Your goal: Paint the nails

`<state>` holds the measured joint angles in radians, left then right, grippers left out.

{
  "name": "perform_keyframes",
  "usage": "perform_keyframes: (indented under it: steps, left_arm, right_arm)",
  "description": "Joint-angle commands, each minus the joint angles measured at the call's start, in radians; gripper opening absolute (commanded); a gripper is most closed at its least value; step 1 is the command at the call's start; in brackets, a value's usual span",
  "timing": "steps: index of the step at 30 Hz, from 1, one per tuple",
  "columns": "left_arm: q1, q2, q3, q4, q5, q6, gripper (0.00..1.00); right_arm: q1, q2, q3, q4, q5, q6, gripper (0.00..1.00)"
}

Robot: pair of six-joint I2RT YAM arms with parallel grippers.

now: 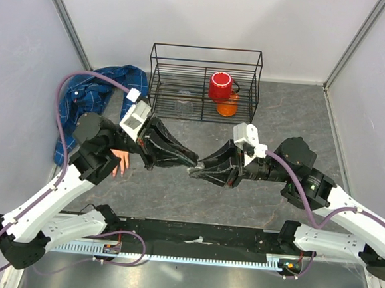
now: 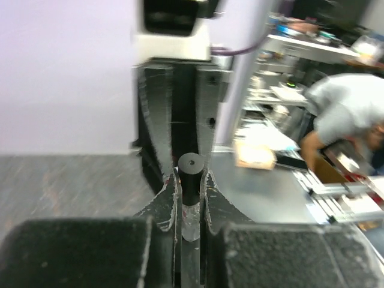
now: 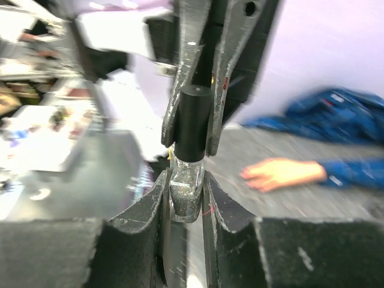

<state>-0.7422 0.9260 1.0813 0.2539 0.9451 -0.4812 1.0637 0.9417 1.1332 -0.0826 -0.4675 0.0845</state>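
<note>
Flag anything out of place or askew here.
Nothing looks spilled or damaged. The only oddity: the red cup appears upside down in the wire rack. The left gripper and right gripper both clamp the nail polish bottle midair.
</note>
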Motion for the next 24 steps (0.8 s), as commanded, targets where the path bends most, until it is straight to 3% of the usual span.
perform_keyframes:
  steps: [1, 4, 5, 6, 8, 9, 15, 18, 20, 24]
  left_arm:
    - [-0.008, 0.071, 0.025, 0.188, 0.186, -0.116, 0.02]
    - [-0.006, 0.068, 0.084, 0.017, 0.07, -0.036, 0.04]
    - [-0.005, 0.053, 0.103, -0.118, 0.023, 0.027, 0.27]
    - [-0.006, 0.044, 0.136, -0.175, -0.027, 0.053, 0.4]
    - [-0.006, 0.01, 0.164, -0.314, -0.184, 0.102, 0.6]
    - [-0.006, -0.007, 0.178, -0.349, -0.301, 0.108, 0.63]
    - [-0.006, -0.078, 0.198, -0.498, -0.67, 0.081, 0.66]
    - [-0.006, -0.07, 0.2, -0.53, -0.758, 0.052, 0.6]
    - [-0.008, -0.059, 0.201, -0.532, -0.766, 0.041, 0.52]
    - [-0.008, -0.012, 0.213, -0.532, -0.731, 0.033, 0.49]
  right_arm:
    - [0.019, 0.009, -0.024, 0.224, -0.238, 0.087, 0.0]
    - [0.016, -0.001, -0.032, 0.208, -0.178, 0.078, 0.0]
    - [0.013, -0.001, -0.029, 0.199, -0.159, 0.074, 0.0]
    - [0.012, 0.0, -0.026, 0.169, -0.113, 0.051, 0.0]
    - [0.012, 0.009, -0.009, 0.13, -0.035, 0.026, 0.0]
    - [0.012, 0.023, 0.0, 0.088, 0.051, -0.006, 0.0]
    - [0.012, 0.089, 0.082, -0.035, 0.367, -0.068, 0.0]
    - [0.012, 0.117, 0.105, -0.048, 0.458, -0.103, 0.0]
    - [0.012, 0.124, 0.114, -0.048, 0.5, -0.111, 0.0]
    - [0.013, 0.135, 0.122, -0.046, 0.536, -0.115, 0.0]
